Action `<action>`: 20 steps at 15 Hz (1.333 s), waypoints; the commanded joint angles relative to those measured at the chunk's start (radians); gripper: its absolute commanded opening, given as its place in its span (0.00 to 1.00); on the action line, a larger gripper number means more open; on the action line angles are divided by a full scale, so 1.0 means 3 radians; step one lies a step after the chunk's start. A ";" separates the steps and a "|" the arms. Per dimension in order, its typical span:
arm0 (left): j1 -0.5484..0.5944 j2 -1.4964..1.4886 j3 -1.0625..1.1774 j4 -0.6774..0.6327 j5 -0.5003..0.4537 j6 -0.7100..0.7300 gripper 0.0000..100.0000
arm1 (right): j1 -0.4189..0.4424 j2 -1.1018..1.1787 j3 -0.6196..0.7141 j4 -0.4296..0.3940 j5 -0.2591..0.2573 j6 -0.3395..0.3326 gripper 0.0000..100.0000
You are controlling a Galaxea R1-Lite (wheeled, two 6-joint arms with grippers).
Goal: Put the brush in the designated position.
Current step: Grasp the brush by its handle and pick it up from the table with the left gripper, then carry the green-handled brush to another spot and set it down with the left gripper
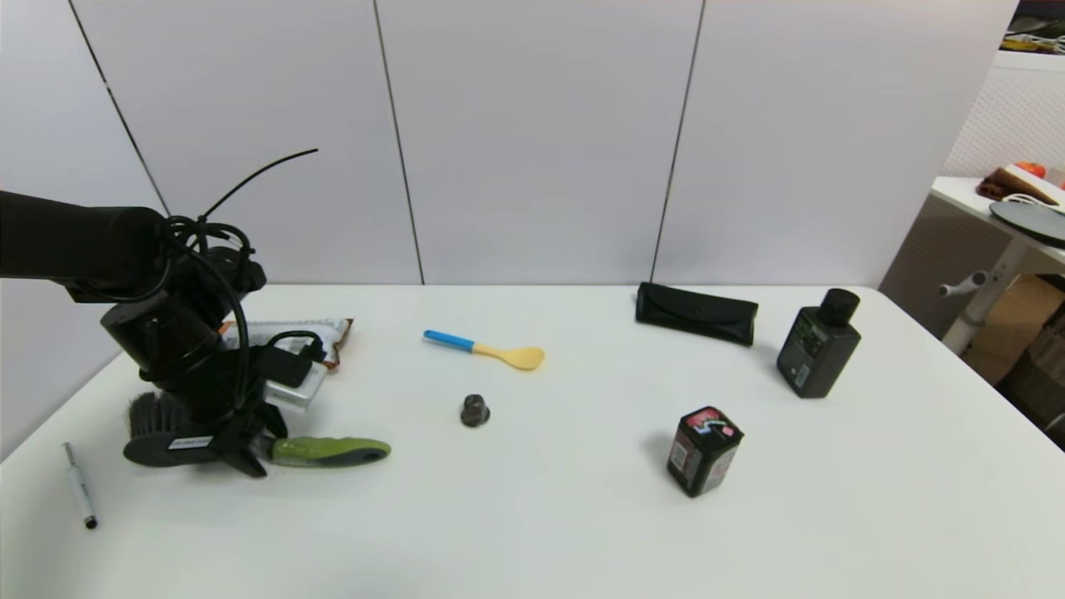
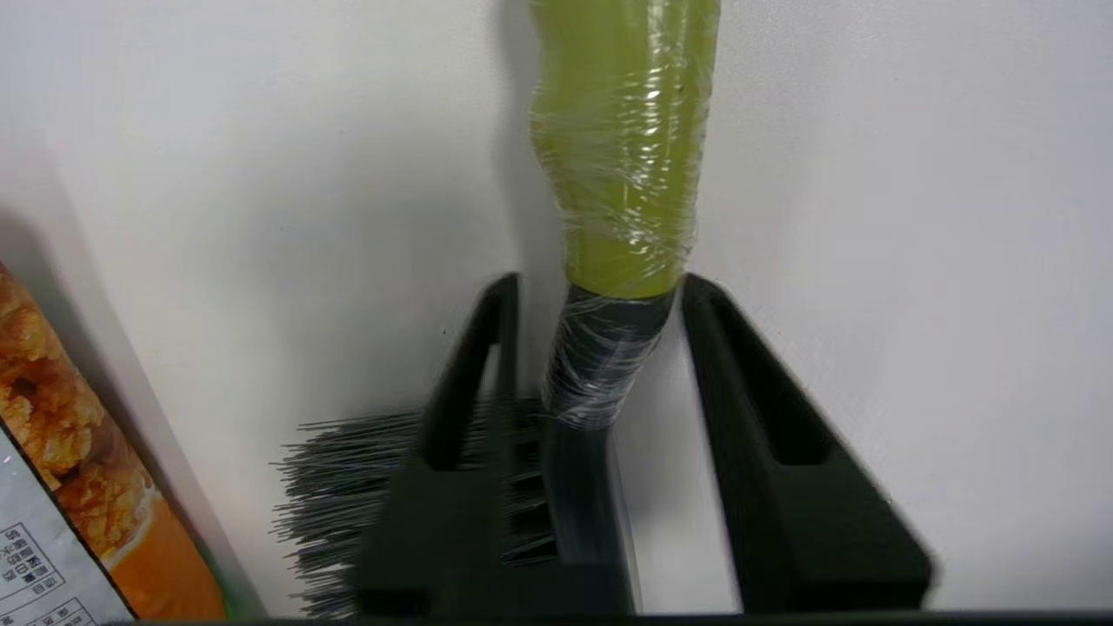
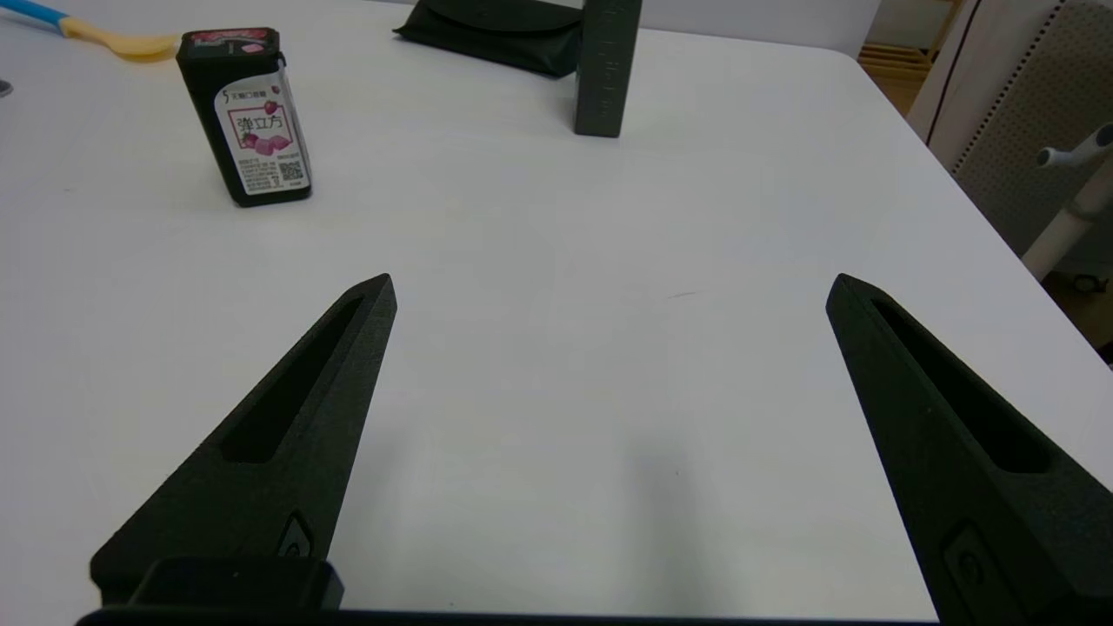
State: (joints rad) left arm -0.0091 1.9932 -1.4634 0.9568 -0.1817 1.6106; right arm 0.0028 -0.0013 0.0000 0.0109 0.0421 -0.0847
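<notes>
The brush (image 1: 329,450) lies flat on the table at the front left, with its dark bristles toward the left edge and its lime-green handle (image 2: 622,174) pointing right. My left gripper (image 1: 250,453) reaches down over the neck between head and handle. In the left wrist view the left gripper (image 2: 600,296) straddles that dark neck, narrowly open, with slim gaps on both sides. My right gripper (image 3: 609,287) hovers wide open and empty over bare table at the right, outside the head view.
A snack bag (image 1: 291,333) lies just behind the brush. Also on the table are a pen (image 1: 80,497) at the front left, a blue-handled yellow spoon (image 1: 487,349), a small dark cap (image 1: 475,410), a black box (image 1: 704,450), a dark bottle (image 1: 817,353) and a black case (image 1: 697,312).
</notes>
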 commanded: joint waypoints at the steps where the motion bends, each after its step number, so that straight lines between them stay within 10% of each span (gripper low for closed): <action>1: 0.0000 0.0034 0.0031 0.0017 0.0002 0.0036 0.00 | 0.0001 0.0004 0.0005 0.0005 -0.0002 -0.0004 1.00; 20: 0.0583 -0.0672 -0.1749 0.0712 0.0156 -0.0629 0.00 | 0.0001 0.0004 0.0005 0.0000 0.0003 -0.0004 1.00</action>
State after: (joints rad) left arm 0.1366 1.7774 -1.9777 1.1660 -0.1370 1.3970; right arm 0.0028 -0.0013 0.0000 0.0111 0.0421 -0.0847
